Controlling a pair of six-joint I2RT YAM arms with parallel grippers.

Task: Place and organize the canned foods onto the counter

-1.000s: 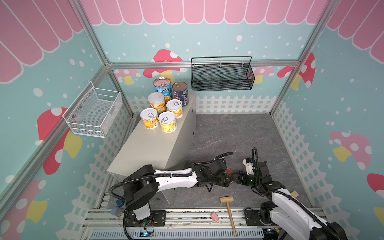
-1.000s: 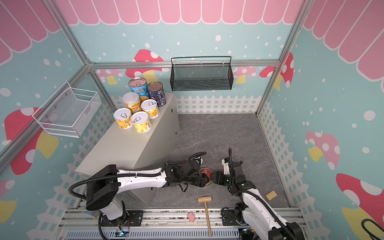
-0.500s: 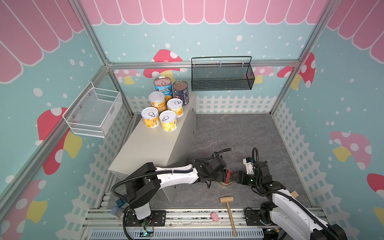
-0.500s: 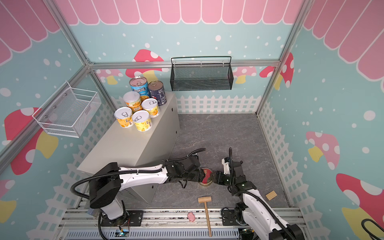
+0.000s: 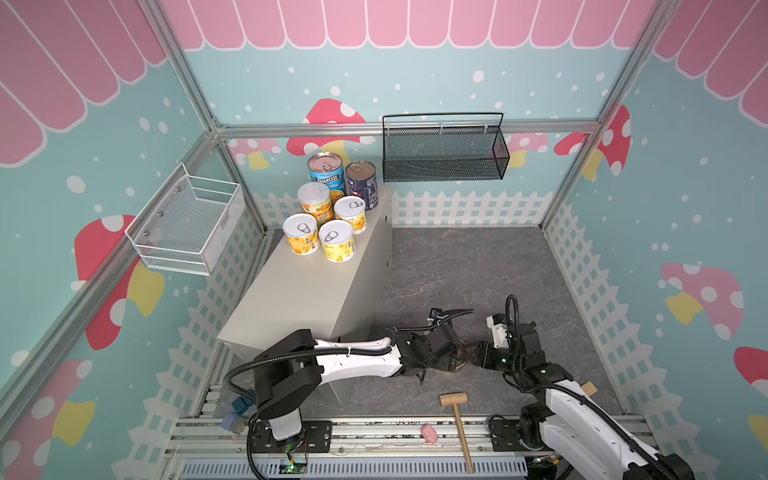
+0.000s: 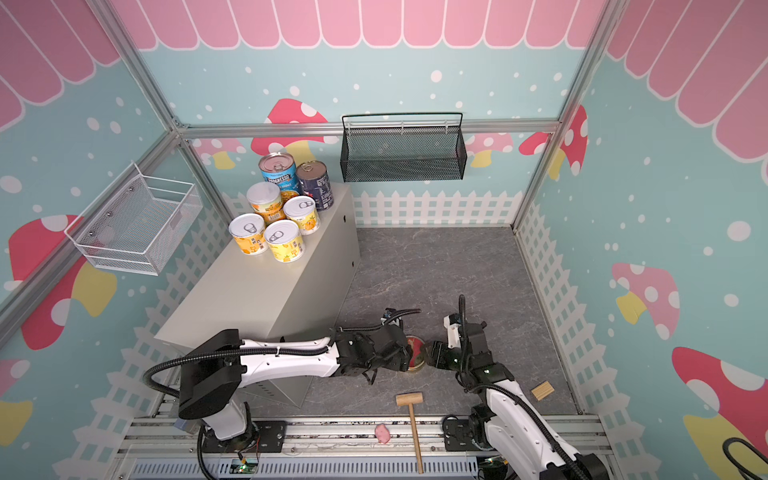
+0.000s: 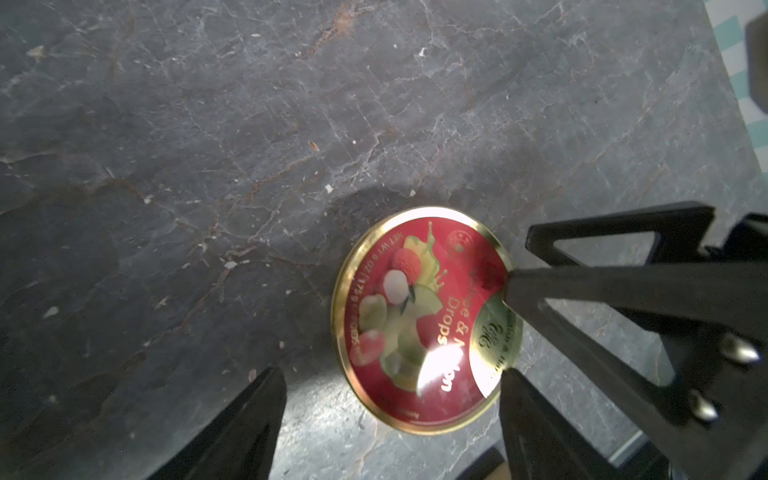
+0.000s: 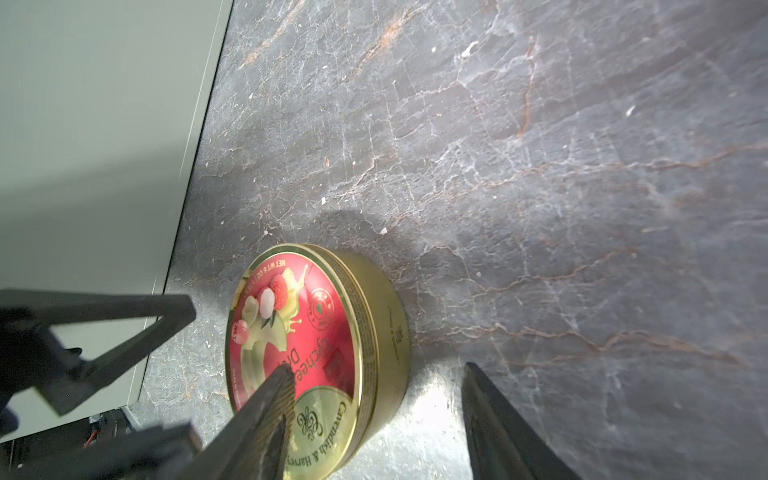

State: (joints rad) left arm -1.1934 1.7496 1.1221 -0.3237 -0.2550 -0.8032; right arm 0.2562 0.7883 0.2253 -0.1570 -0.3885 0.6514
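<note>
Tin (image 7: 415, 320): on the floor (image 7: 208, 166), flat on its base between the two sets of jaws, red lid facing up.
Right jaws: part open, empty, just to the right of the tin.
Left jaws: wide open, empty, just short of the lid.
Six cans (image 5: 328, 208): upright on the surface (image 5: 307, 299), well apart from both jaws.

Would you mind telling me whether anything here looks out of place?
Yes: the red-lidded tin is not on the counter with the six upright cans. It lies flat on the floor, beside the right gripper.
</note>
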